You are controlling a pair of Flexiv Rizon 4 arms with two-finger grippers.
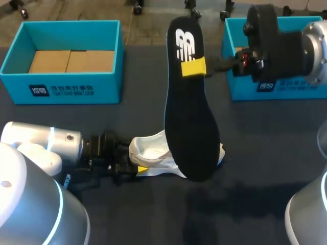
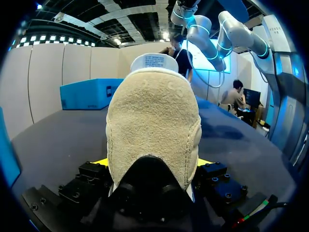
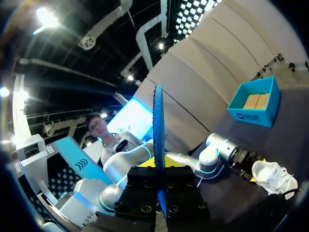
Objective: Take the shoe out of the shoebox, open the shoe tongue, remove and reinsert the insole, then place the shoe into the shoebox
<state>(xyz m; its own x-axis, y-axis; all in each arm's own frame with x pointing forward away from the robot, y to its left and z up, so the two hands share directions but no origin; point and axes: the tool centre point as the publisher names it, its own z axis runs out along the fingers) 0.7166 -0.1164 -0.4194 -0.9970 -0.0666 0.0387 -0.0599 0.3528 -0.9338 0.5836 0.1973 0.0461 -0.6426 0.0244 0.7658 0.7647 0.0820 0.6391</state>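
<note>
1. The insole [image 1: 191,127] is a long, flat, black piece with a rounded outline. It is broad at its lower end and narrower at its upper end, which bears a white mark. In the right wrist view it is edge-on: a thin sheet with a blue rim.
2. The shoe [image 1: 150,150] is out of the box and rests on the dark table [image 1: 153,214], near the front and between the two boxes. Its heel is fuzzy cream suede, and the rest of the upper is white, with laces.
3. Two open shoeboxes of bright blue card, with brown card floors, stand at the back of the table: the left shoebox [image 1: 66,87] and the right shoebox [image 1: 240,92].
4. The right arm comes in over the right shoebox, its wrist turned toward the middle. The right tool [image 1: 196,67] pinches the insole near its upper end, one yellow tip flat on the near face. The insole stands steeply, and its broad end hangs in front of the shoe's toe. Whether the two touch cannot be told.
5. The left arm lies low and level over the table. The left tool [image 1: 137,166] grips the shoe's heel, a finger pressed on either side, spread nearly fully open.
</note>
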